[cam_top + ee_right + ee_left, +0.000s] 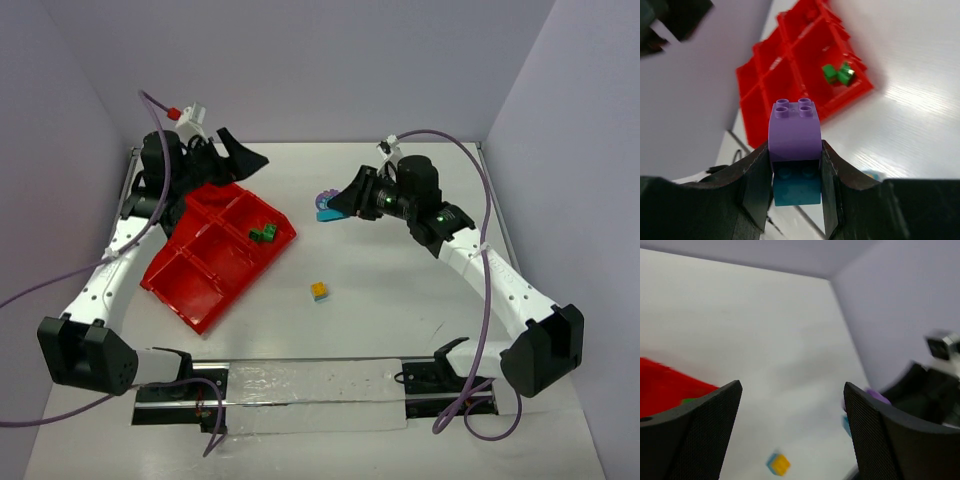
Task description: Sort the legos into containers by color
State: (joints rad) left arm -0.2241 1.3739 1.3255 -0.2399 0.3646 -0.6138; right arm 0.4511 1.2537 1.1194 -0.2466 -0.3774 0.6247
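Right gripper (pixel 795 152): clamping a purple-and-teal lego stack (pixel 795 132) between its fingers, well apart from the red tray (pixel 200 270).
Left gripper (pixel 792 390): hanging with jaws apart, gripping nothing, by the tray's far corner.
Green legos (pixel 263 234): lying in the tray's rightmost compartment.
Yellow-and-blue cube (pixel 320 291): sitting on the table (pixel 400 290).

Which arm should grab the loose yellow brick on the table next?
Probably left. The left gripper is open and empty, and the yellow brick shows in its wrist view. The right gripper is shut on a purple-and-teal stack, so it is occupied.
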